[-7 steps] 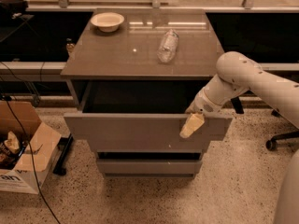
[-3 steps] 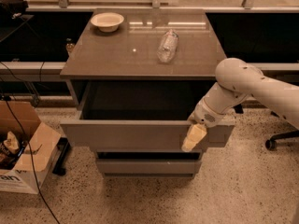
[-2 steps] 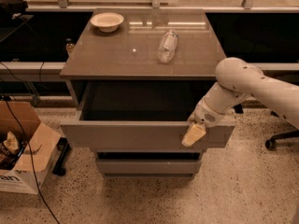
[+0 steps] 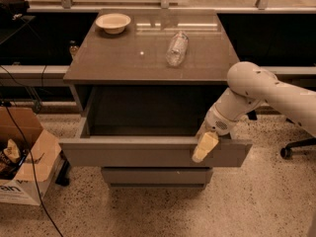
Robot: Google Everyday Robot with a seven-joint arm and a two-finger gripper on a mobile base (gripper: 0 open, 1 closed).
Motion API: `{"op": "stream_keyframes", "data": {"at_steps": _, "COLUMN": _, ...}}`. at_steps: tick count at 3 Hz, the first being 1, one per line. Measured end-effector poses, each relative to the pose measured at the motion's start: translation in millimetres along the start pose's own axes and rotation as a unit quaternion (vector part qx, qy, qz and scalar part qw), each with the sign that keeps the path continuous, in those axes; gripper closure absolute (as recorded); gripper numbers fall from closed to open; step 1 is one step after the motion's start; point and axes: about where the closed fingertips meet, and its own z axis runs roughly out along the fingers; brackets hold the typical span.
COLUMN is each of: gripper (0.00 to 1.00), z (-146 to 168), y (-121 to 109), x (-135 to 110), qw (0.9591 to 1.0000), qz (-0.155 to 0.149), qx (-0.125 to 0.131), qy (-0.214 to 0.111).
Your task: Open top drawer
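The top drawer (image 4: pixel 143 154) is a wide grey drawer with a plain flat front, pulled well out of the grey cabinet so that its deep dark box shows. My gripper (image 4: pixel 203 143) is at the right part of the drawer's front rim, hooked over its top edge. One cream-coloured finger (image 4: pixel 204 147) hangs down outside the front panel. The white arm (image 4: pixel 256 90) reaches in from the right.
One narrower grey drawer front sits shut below. On the cabinet top (image 4: pixel 113 58) lie a white bowl (image 4: pixel 113 21) and a clear plastic bottle (image 4: pixel 177 48) on its side. An open cardboard box (image 4: pixel 22 157) and cables are on the floor at left. A chair base (image 4: pixel 296 149) stands at right.
The drawer has slid further out toward the camera, and my gripper has moved down and forward with its front rim. Since 0.7 s ago the drawer has slid further out.
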Motion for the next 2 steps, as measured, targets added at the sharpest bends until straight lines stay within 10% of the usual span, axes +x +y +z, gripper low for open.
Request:
{"op": "stream_keyframes", "data": {"at_steps": 1, "gripper": 0.01, "z": 6, "y": 30, "x": 6, "qw": 0.9995, "qz": 0.027, "qx": -0.013, "qy": 0.006}}
{"op": "stream_keyframes", "data": {"at_steps": 2, "gripper": 0.0, "z": 18, "y": 51, "x": 19, "qw": 0.9982, "qz": 0.043, "qx": -0.033, "qy": 0.024}}
